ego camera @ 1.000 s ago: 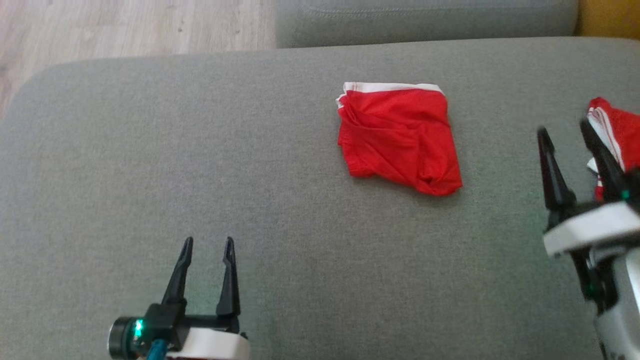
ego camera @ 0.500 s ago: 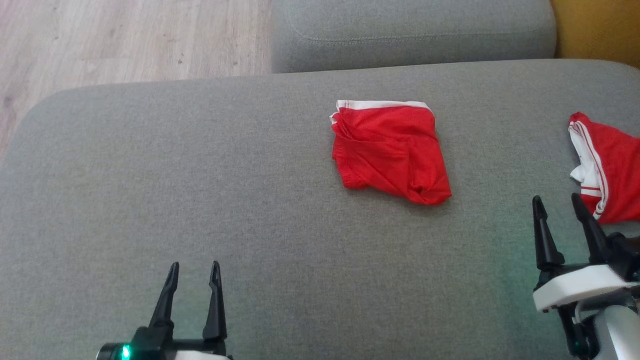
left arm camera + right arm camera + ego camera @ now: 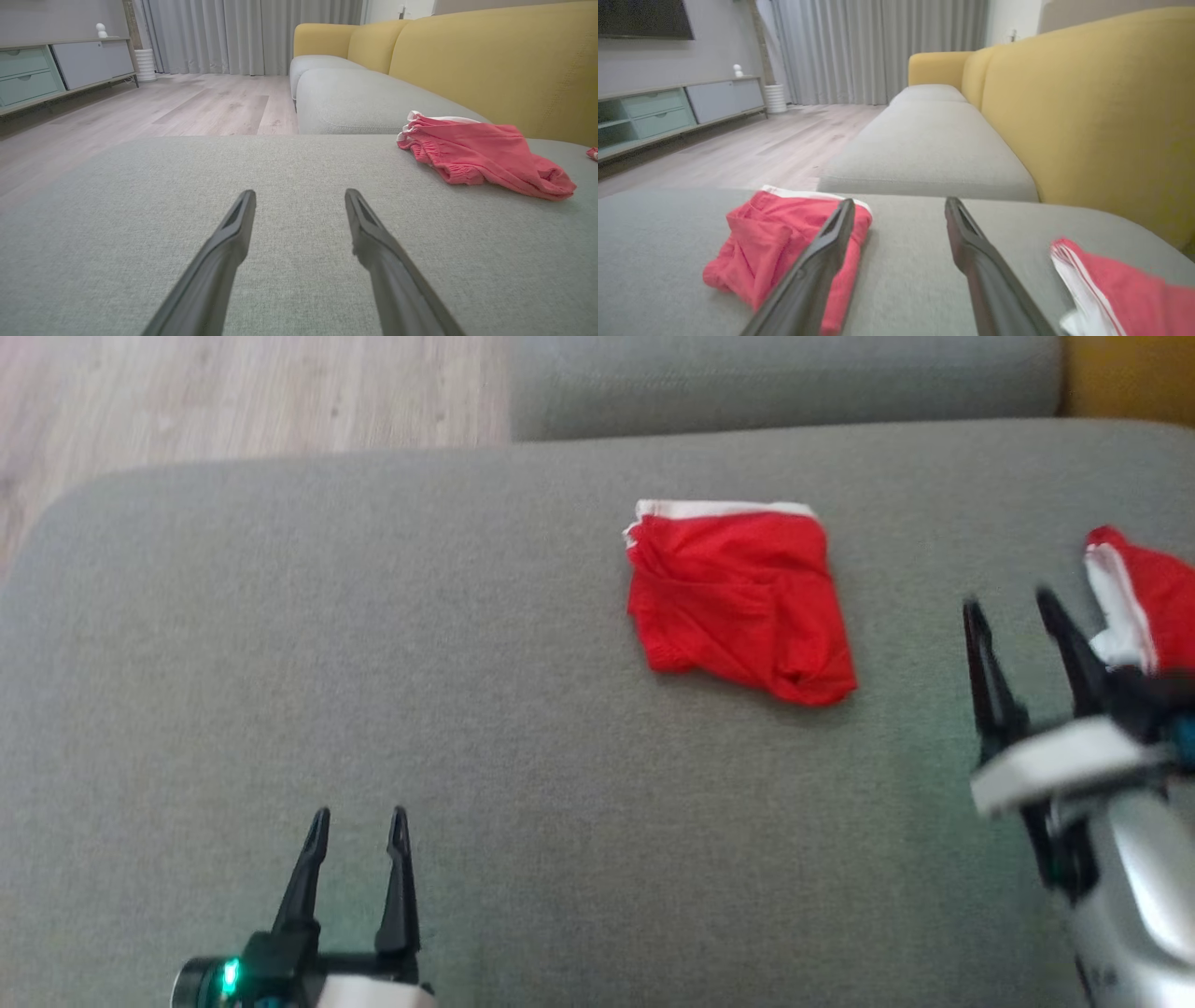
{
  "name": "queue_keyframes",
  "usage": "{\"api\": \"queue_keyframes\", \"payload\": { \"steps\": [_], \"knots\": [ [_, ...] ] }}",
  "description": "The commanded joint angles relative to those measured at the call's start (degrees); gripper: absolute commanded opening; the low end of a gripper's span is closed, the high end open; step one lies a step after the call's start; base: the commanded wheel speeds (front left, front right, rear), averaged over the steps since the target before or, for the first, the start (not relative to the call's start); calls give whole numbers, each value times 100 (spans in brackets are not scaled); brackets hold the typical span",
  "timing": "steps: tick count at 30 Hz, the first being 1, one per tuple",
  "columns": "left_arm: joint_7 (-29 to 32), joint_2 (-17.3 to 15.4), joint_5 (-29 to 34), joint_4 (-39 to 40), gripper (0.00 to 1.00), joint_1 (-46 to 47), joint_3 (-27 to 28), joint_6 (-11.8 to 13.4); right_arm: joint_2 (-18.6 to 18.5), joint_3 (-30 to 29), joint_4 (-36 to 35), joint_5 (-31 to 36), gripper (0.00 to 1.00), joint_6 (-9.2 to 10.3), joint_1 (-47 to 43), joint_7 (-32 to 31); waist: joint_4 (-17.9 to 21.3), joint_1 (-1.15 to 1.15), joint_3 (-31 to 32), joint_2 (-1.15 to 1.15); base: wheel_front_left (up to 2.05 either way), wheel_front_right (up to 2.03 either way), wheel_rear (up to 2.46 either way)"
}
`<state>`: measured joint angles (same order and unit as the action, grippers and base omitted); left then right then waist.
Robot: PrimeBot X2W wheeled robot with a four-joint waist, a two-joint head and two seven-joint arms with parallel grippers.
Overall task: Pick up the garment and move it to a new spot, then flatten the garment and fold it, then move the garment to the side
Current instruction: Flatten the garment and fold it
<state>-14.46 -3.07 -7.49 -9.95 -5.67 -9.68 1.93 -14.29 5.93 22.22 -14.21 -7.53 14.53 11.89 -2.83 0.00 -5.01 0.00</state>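
Across the near scene spreads the grey seat cushion [image 3: 467,663] of a sofa, with a pale wooden floor [image 3: 233,392] beyond its far left corner. The yellow backrest [image 3: 490,60] rises at the far right. A second grey cushion [image 3: 775,383] adjoins the far edge of the first. Grey curtains [image 3: 243,37] and a low sideboard [image 3: 46,70] stand far off across the floor.

On the seat cushion, right of centre and towards the far side, lies the folded red garment [image 3: 742,602]. It rests flat, with a white band along its far edge. A striped red garment [image 3: 1144,607], red with white stripes, lies at the right and is cut off by the edge of the head view.

The right gripper [image 3: 1009,601] hovers between the two garments, released, with its fingers spread and nothing between them. The striped garment lies just beside its right finger. At the near left, the left gripper [image 3: 359,817] is also released and empty. It points far over bare cushion, well apart from the folded garment.
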Motion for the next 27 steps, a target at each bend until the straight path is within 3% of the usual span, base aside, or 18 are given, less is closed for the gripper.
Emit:
{"api": "queue_keyframes", "payload": {
  "steps": [1, 9, 15, 27],
  "knots": [
    [-53, 17, 41, 216, 100, 358, 112, -22, -152, 256, -6, -63, 0, 4, 481, -145, -130, 0, -214, 0, 0, 0, 0],
    [-53, 18, -84, 209, 100, 774, -222, 6, -85, 885, 1330, -5, 0, 4, 1587, -502, -541, 0, -710, 0, 0, 0, 0],
    [-53, 19, -213, 209, 100, 945, -478, 116, 5, 1139, 2265, 9, 0, 4, 1959, -277, -873, 0, -901, 0, 0, 0, 0],
    [-54, 19, -293, 196, 100, 938, -547, 234, 108, 1542, 3072, -173, 0, 4, 2278, 45, -1009, 0, -904, 0, 0, 0, 0]
  ]
}}
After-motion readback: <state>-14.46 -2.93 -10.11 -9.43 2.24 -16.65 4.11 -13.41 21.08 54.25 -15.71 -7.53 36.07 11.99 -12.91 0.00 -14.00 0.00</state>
